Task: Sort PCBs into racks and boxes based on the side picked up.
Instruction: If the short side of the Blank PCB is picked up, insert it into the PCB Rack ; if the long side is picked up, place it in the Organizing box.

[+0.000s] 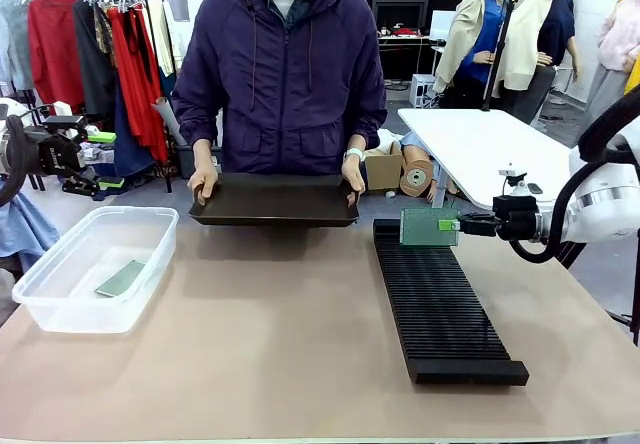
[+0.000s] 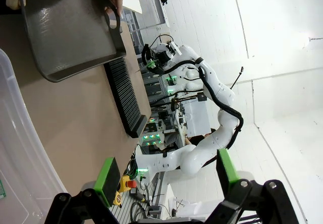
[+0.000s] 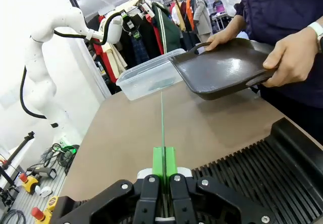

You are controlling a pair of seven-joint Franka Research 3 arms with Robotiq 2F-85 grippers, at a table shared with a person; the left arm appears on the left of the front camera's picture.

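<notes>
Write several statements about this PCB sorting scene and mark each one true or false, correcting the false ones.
1. The right gripper has its jaws shut on a PCB, held upright above the far end of the rack. True.
2. The clear tub is empty. False: the tub holds one other PCB, lying flat on its floor.
3. The person holds the black tray with both hands. True.
4. The left arm grips a PCB. False: the left gripper has its jaws open with nothing between them.
</notes>
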